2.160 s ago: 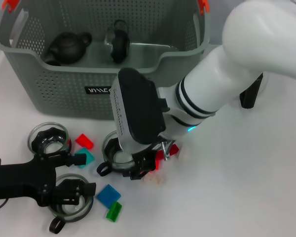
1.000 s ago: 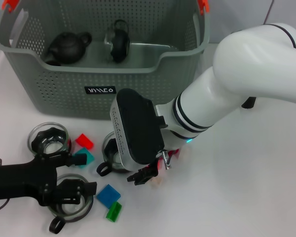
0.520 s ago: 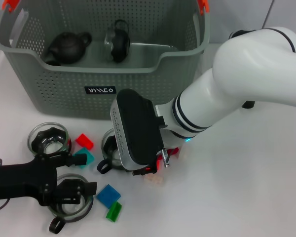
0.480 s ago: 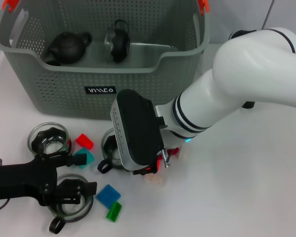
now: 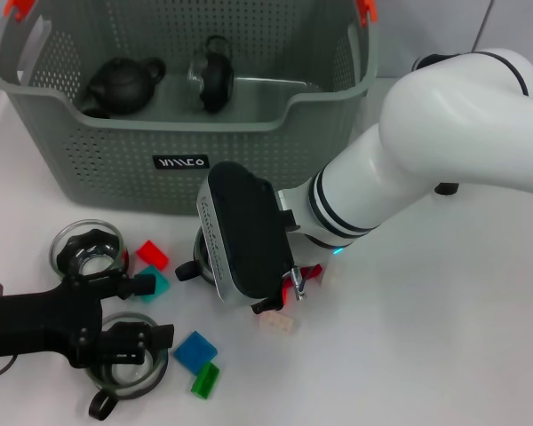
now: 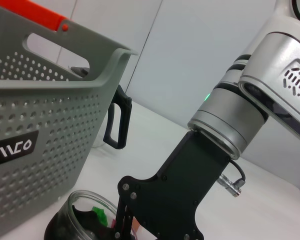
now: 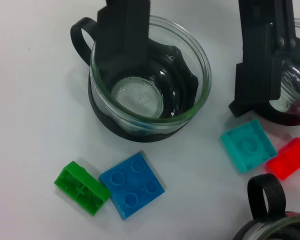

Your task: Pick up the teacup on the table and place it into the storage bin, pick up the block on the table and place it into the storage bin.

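Observation:
My right gripper (image 5: 240,293) sits under its black wrist housing in front of the storage bin (image 5: 98,169). It is shut on a glass teacup (image 5: 188,266), whose handle sticks out to the left. The left wrist view shows that teacup (image 6: 85,215) beside the black gripper bracket. My left gripper (image 5: 147,311) is open over two more teacups (image 5: 87,251) (image 5: 124,368). One of its fingers (image 7: 122,35) hangs over the nearer cup (image 7: 137,97). Red (image 5: 151,256), teal (image 5: 153,284), blue (image 5: 195,351), green (image 5: 205,380) and beige (image 5: 277,324) blocks lie on the table.
Inside the bin lie a black teapot (image 5: 123,82) and a glass cup (image 5: 211,75). Another red block (image 5: 309,272) lies by the right wrist. A black handle-shaped object (image 6: 117,120) stands beyond the bin's right corner. White table extends to the right.
The right gripper dipped beside the middle teacup, and the cup's handle moved toward the bin. The beige block stayed in view. The left arm stayed still.

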